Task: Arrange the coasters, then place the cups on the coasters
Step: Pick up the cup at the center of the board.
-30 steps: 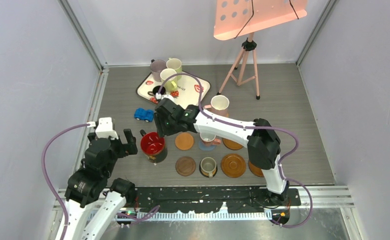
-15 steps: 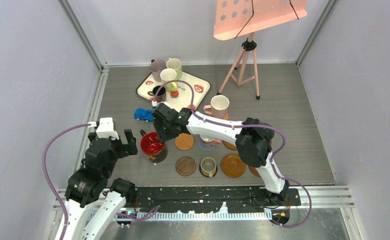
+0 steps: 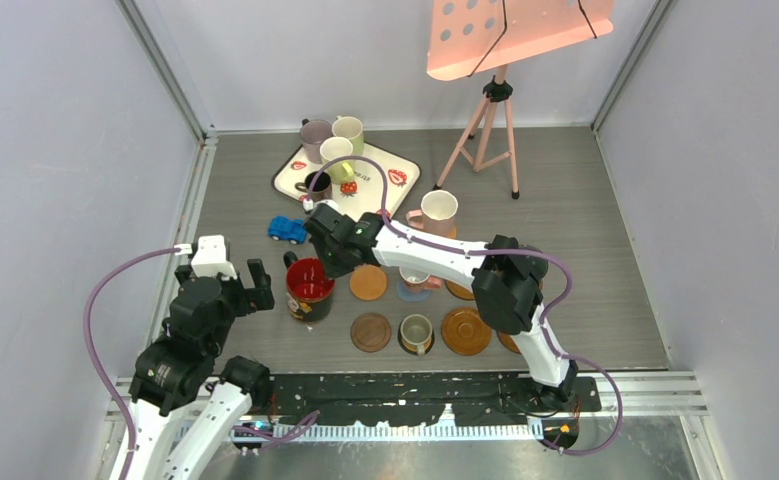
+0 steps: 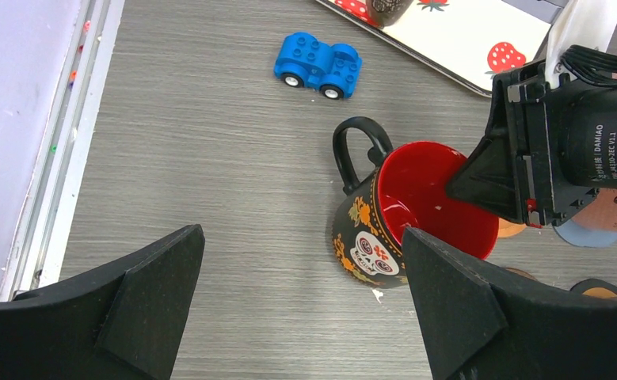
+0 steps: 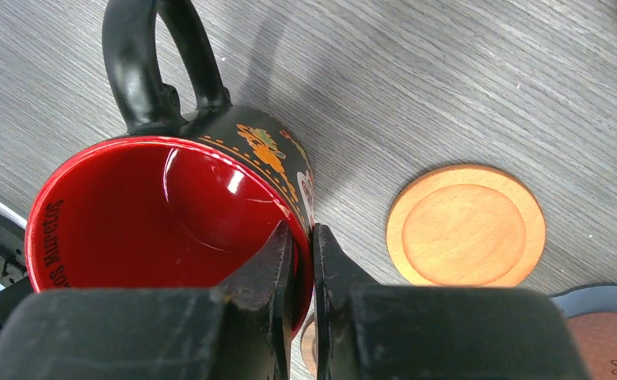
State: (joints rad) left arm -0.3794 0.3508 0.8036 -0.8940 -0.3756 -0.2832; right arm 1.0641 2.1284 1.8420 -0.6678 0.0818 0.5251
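While the right pincer (image 5: 301, 237) nips the rim of the big black mug (image 5: 170, 214) with the red inside, one finger within the mouth and one against the painted outer wall, the step in hand looks to be setting this mug on a coaster. The mug is upright on the bench (image 4: 210, 158), its handle turned toward the far left. It is just beside the plain orange coaster (image 5: 465, 225) but not on it. Whether its base rests on the surface or hangs just clear of it I cannot tell. That orange coaster is bare, and so is a dark wooden one (image 3: 371, 332) in the nearer row, where a grey cup (image 3: 416, 333) seems to sit on a disc of its own. The left pincer (image 4: 301, 237) hangs spread wide and empty on the mug's other side, touching nothing.

The next move, as I judge it, calls for a clean lift by the rim, a short carry sideways over the orange coaster, and a level lowering so the base lands centred. A rim grip on so bulky a mug may let it swing or tip, so the lift should be slow.
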